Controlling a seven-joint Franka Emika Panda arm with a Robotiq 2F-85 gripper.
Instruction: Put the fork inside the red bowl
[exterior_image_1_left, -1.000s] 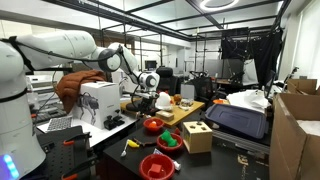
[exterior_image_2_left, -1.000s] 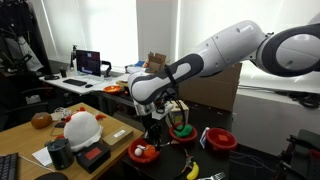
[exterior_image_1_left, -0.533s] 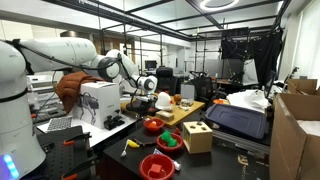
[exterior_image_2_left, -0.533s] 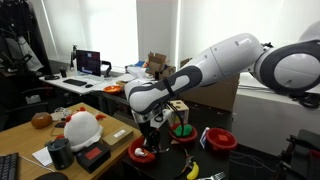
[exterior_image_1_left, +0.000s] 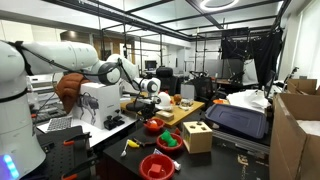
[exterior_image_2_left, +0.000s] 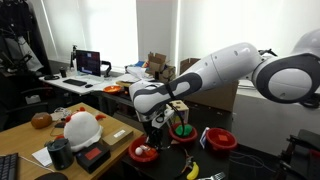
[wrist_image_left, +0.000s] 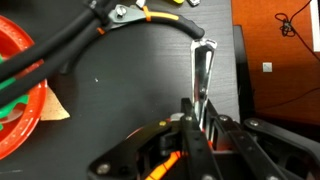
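Observation:
My gripper (wrist_image_left: 196, 112) is shut on the silver fork (wrist_image_left: 203, 68), whose shaft sticks out ahead of the fingers over the black table mat. In both exterior views the gripper (exterior_image_1_left: 148, 101) (exterior_image_2_left: 151, 137) hangs just above a red bowl (exterior_image_1_left: 153, 126) (exterior_image_2_left: 143, 153) at the table's edge. The fork is too small to make out in those views. In the wrist view, a red bowl (wrist_image_left: 14, 95) holding green items shows at the left edge, apart from the fork.
Another red bowl (exterior_image_2_left: 219, 139) and a bowl with green and red items (exterior_image_2_left: 182, 129) stand close by. A wooden block box (exterior_image_1_left: 197, 136), a banana (exterior_image_2_left: 190, 170), black cables (wrist_image_left: 90, 40) and a white-and-red object (exterior_image_2_left: 82, 127) also lie on the tables.
The arm has swung a little and the gripper has dropped slightly toward the red bowl, still holding the fork.

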